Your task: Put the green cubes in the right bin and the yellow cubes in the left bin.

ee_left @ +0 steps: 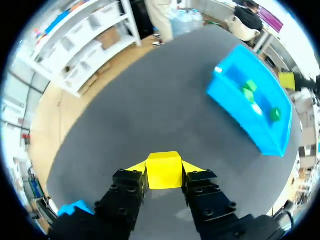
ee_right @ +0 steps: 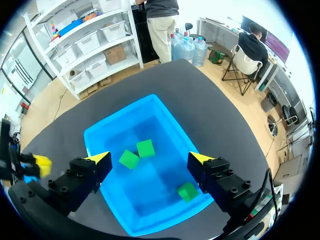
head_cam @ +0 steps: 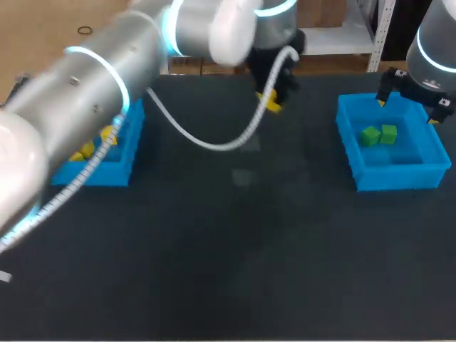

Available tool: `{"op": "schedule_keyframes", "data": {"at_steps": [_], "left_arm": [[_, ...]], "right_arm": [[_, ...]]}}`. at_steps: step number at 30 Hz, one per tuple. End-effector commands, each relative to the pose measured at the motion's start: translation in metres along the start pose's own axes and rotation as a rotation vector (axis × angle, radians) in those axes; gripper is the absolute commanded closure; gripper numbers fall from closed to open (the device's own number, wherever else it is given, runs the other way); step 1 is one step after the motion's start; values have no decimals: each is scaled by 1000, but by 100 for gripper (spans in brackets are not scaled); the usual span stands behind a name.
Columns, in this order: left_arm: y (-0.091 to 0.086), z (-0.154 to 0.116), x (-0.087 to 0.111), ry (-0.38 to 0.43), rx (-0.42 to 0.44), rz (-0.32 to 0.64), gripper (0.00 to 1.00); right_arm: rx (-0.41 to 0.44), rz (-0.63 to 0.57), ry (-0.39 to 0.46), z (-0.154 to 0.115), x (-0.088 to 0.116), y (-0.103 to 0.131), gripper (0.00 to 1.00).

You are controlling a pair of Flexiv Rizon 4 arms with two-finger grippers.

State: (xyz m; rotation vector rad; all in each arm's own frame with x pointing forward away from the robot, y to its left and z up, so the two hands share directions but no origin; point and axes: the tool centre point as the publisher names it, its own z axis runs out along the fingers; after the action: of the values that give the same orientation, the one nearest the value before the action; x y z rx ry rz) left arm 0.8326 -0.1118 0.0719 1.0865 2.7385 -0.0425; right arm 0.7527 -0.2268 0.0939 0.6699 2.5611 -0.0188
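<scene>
Closest to the head camera, my left arm (head_cam: 85, 92) fills the left of the frame, running from the lower left up to the upper middle, with a white cable (head_cam: 206, 142) hanging in a loop beneath it. At its end the left gripper (ee_left: 165, 167) is clenched on a yellow cube (ee_left: 164, 174): the left wrist view shows both yellow tips pressed against the cube's opposite sides, with the dark table (head_cam: 235, 271) ahead of it and the right bin (ee_left: 235, 102) further ahead and off to one side. The held cube sits at the upper middle of the head view, between the two bins and well apart from both. At the left middle, partly hidden behind the arm, stands the blue left bin (head_cam: 96, 173) with yellow cubes (head_cam: 87, 149) in it (at least two show; the arm covers the rest). My right arm (head_cam: 434, 43) comes in from the upper right corner, and the right gripper (ee_right: 150, 160) hangs over the right bin with its fingers spread wide, gripping nothing. Under it, the right wrist view shows three green cubes (ee_right: 145, 148) on the bin's floor: two just beside each other near the middle, the third apart from them, near a corner of the bin.
</scene>
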Motion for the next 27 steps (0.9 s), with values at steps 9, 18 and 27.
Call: {"op": "schedule_keyframes", "data": {"at_steps": [9,18,27], "left_arm": [[127,-92,189,-173,-129,-211,100],[182,-90,292,-85,-183,-378,100],[187,-71,326,-28,-179,-440,100]], "right_arm": [[-2,2,-7,-1,2,-1,0],[-2,2,-7,-1,2,-1,0],[-2,2,-7,-1,2,-1,0]]}}
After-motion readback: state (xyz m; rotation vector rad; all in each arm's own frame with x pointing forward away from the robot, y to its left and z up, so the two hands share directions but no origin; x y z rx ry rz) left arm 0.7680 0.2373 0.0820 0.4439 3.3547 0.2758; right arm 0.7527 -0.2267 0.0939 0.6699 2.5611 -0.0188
